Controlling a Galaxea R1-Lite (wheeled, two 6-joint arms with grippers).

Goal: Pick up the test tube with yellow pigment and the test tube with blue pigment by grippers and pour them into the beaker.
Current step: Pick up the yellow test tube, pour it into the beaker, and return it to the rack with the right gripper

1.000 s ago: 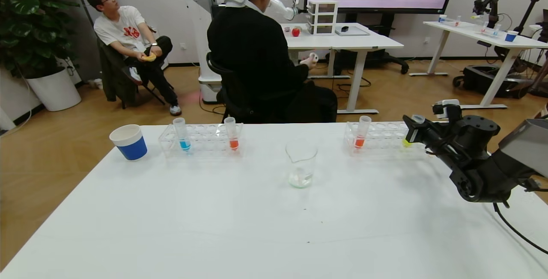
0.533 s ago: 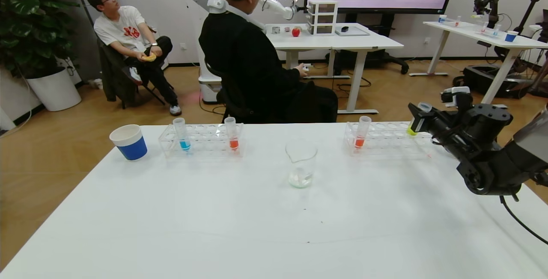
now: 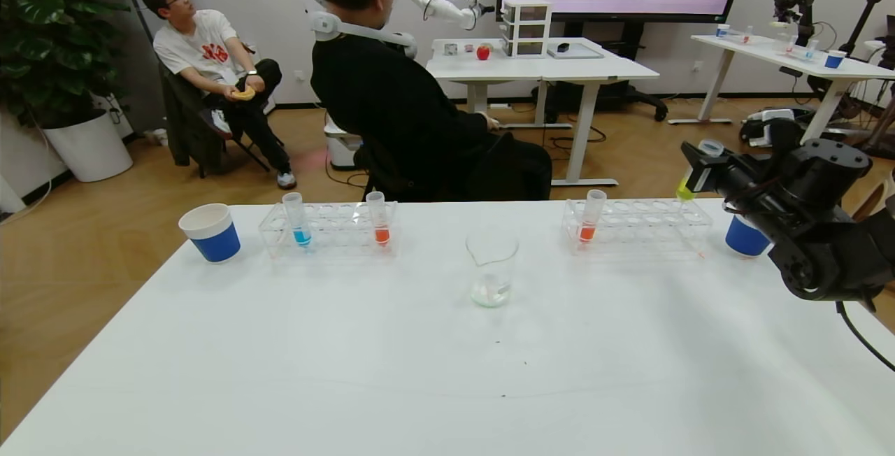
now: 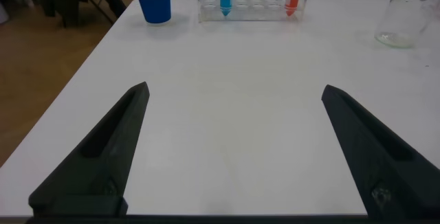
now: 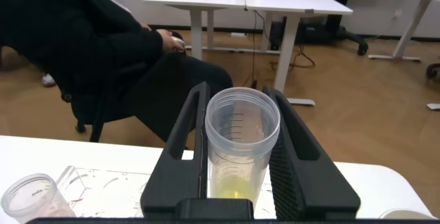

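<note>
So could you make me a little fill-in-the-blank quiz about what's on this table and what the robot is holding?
1. The right tool is shut on the test tube with ____ liquid, lifted above the right rack.
2. The tube with blue liquid stands in the ____ rack.
3. The beaker stands on the table between the two ____.
4. The left tool hangs over bare table with its jaws ____.

Missing words: yellow; left; racks; open
</note>
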